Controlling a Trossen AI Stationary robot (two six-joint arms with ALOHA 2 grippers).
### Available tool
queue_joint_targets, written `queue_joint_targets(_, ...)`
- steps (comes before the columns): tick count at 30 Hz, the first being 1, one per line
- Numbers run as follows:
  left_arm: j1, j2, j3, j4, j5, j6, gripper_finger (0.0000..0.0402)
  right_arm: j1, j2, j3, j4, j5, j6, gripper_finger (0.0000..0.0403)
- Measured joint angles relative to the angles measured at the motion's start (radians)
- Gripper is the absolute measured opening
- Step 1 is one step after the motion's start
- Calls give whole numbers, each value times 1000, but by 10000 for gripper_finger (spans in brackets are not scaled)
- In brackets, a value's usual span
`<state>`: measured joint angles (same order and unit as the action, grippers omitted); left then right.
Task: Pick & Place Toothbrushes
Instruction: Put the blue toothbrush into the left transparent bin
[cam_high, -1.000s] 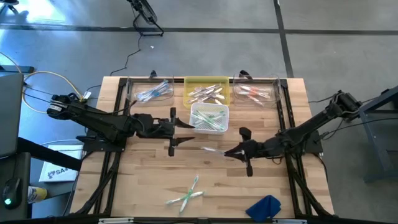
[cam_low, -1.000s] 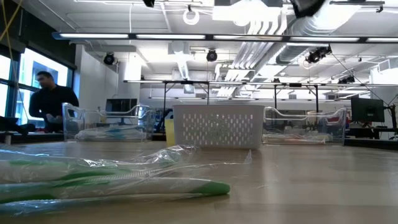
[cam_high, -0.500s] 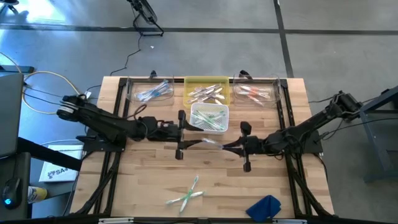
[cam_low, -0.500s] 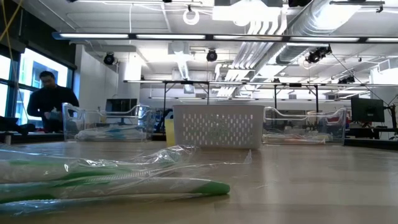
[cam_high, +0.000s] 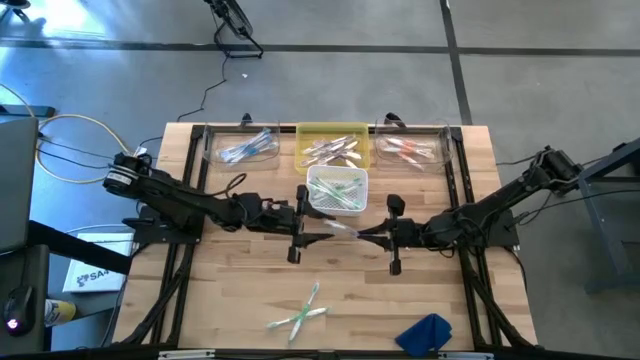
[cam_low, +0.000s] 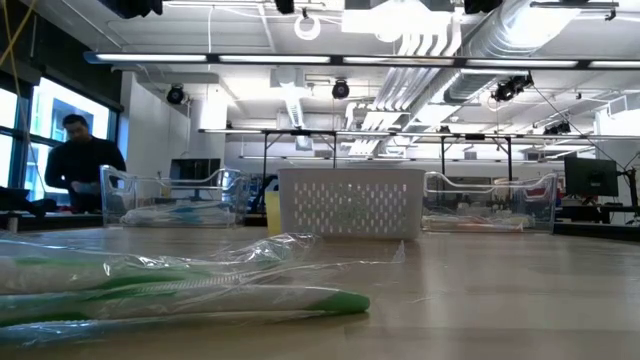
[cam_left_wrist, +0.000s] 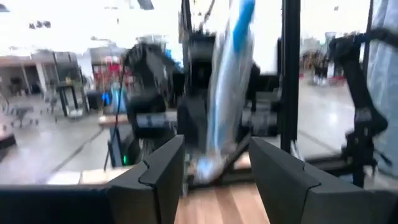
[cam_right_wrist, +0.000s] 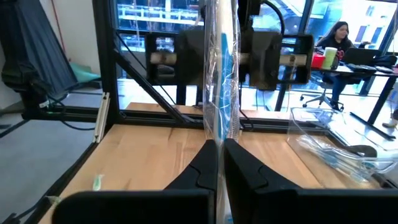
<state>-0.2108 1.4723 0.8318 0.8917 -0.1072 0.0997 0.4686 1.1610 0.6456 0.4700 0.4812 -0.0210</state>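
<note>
My right gripper (cam_high: 368, 232) (cam_right_wrist: 221, 163) hovers over the middle of the table, shut on a toothbrush (cam_high: 338, 228) (cam_right_wrist: 221, 74) with a blue accent in a clear wrapper. The brush points toward my left gripper (cam_high: 308, 222) (cam_left_wrist: 214, 173), which is open. The brush's free end (cam_left_wrist: 208, 163) sits between the left fingers without visibly touching them. Two or three wrapped green toothbrushes (cam_high: 300, 311) (cam_low: 180, 292) lie flat near the table's near edge. My right gripper pinches the wrapped toothbrush by one end (cam_right_wrist: 220, 134) between its two fingers. The fingers come level from the table's right and the brush runs on in line with them toward the left. The brush is lifted clear of the table.
Along the far edge stand a clear bin with blue brushes (cam_high: 243, 148), a yellow bin (cam_high: 333, 132) and a clear bin with red ones (cam_high: 410, 148). A white basket (cam_high: 312, 190) (cam_low: 350, 200) holds green brushes. A blue cloth (cam_high: 425, 333) lies near the near edge. A person stands in the background.
My left gripper has moved toward the table's right until its open fingers stand around the free end of the held toothbrush. My right gripper has carried the brush a little toward the far edge and has stayed shut on it.
</note>
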Motion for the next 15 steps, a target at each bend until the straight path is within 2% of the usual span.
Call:
queue_joint_targets(8,1,97,103,4,28,10,175,0,8,0,-2,18,-2,4)
queue_joint_targets(15,1,119,163,-35,54,57,175,0,8,0,3,18,-2,4)
